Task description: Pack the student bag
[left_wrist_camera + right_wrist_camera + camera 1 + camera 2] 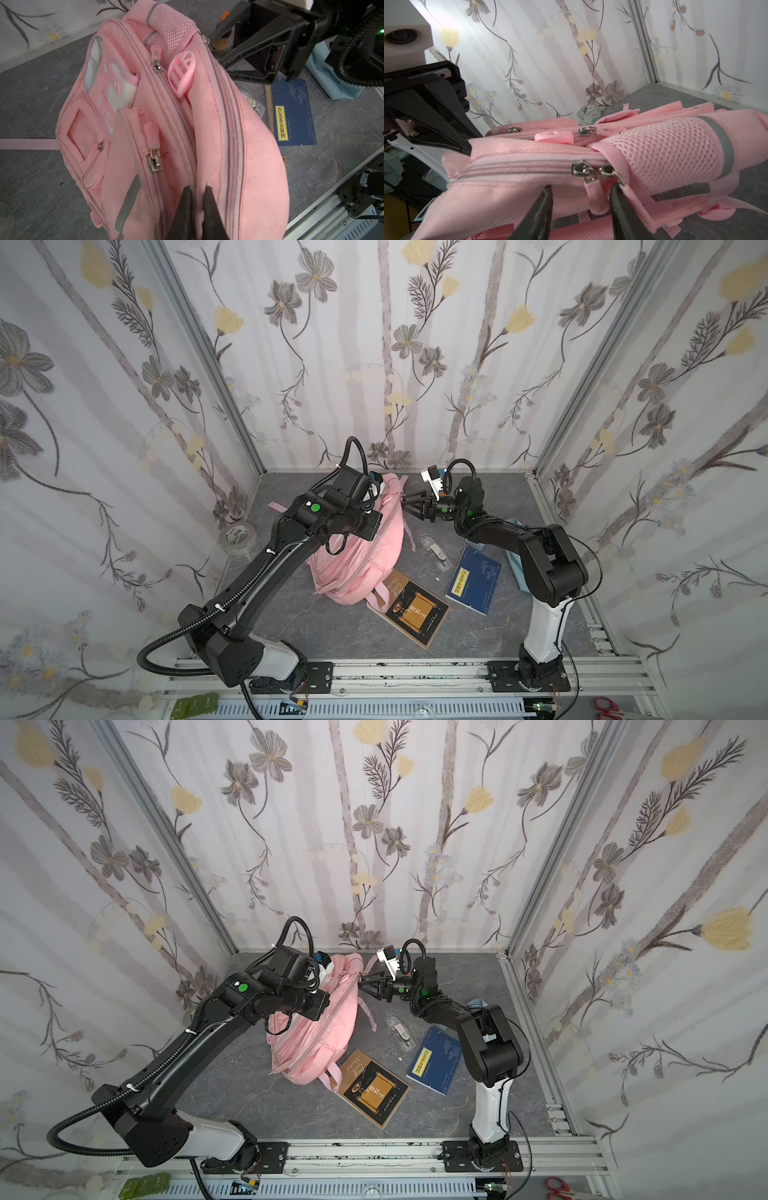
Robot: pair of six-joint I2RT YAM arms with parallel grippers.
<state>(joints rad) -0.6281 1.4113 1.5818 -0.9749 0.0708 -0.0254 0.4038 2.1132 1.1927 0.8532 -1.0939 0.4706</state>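
The pink student bag [365,547] [320,1027] lies in the middle of the grey floor in both top views, its bottom end toward the back wall. In the left wrist view my left gripper [198,188] is shut on a fold of the student bag's [218,116] fabric beside the main zipper. My right gripper [581,188] [409,506] is at the bag's side, near its bottom end, open. One pink zipper pull tab [595,197] hangs between its fingers, and a second tab lies against the outer side of one finger. Both main zipper sliders [583,169] sit together next to the mesh side pocket.
A brown-and-black book [415,610] lies against the bag's front end, and a blue book [473,578] lies to its right. A clear plastic packet [434,551] is between bag and blue book. A light-blue pouch [517,572] shows under the right arm. A tape roll [237,537] stands at the left wall.
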